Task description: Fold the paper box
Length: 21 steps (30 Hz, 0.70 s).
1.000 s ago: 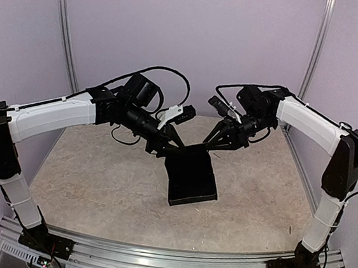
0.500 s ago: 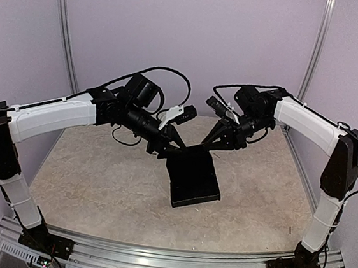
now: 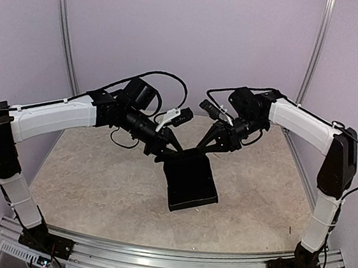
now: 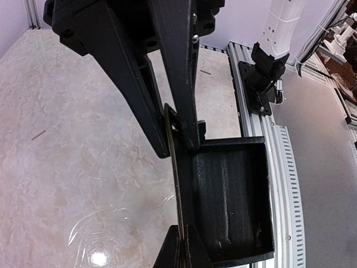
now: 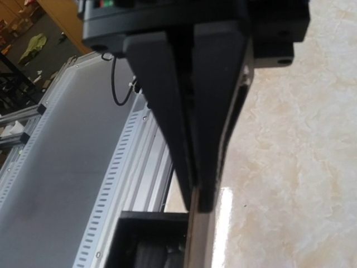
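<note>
The paper box (image 3: 190,183) is a matte black open tray with raised walls, held in the air above the table near the middle. My left gripper (image 3: 174,151) is shut on the left end of its far wall. My right gripper (image 3: 203,150) is closing on the right end of the same wall. In the left wrist view my left gripper (image 4: 179,146) pinches the thin wall, with the box's inside (image 4: 231,195) to the right. The right gripper's fingertips (image 4: 177,250) are around the wall higher up. In the right wrist view my left gripper is closed on the wall's edge, with the box (image 5: 148,240) below.
The beige marbled table (image 3: 86,163) lies on all sides of the box. An aluminium rail (image 3: 166,251) runs along the near edge, with the arm bases on it. Purple walls and metal posts (image 3: 65,26) enclose the back and sides.
The right arm has swung a little to the left. The box's far edge has shifted slightly with it. The left gripper has kept its hold on the wall, and the right one is closing on it.
</note>
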### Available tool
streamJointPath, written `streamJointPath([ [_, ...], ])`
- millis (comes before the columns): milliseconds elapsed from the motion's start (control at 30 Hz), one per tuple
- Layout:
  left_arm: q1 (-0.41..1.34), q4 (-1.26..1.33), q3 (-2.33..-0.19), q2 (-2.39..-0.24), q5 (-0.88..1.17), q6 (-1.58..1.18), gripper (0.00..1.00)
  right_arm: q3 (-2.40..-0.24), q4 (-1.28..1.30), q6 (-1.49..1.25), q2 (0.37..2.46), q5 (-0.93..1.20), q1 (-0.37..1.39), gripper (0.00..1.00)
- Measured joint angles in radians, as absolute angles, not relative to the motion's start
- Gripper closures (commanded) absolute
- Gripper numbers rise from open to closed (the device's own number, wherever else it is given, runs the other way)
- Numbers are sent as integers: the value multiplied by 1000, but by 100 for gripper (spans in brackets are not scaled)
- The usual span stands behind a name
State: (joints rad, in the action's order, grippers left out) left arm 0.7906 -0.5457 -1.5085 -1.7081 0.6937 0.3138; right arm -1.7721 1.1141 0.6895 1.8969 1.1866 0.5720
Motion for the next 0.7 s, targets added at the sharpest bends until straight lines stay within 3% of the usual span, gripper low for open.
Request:
streamJointPath([
  [233,769,-539,-1496,-1708,778,285,98,-1777,1091,662,1900,1188,596,94],
  [367,753,-532,-1489,-1708,818,257,98,-1775,1050,605,1898,1187,598,100],
  [533,739,-515,-1473,-1708,853,231,97,-1767,1011,557,1898,1182,601,100],
  [600,736,-513,-1472,-1708,860,224,88,-1766,1004,551,1898,1183,601,100],
  [700,736,-477,-1472,-1708,872,216,65,-1766,990,546,1898,1175,603,100],
])
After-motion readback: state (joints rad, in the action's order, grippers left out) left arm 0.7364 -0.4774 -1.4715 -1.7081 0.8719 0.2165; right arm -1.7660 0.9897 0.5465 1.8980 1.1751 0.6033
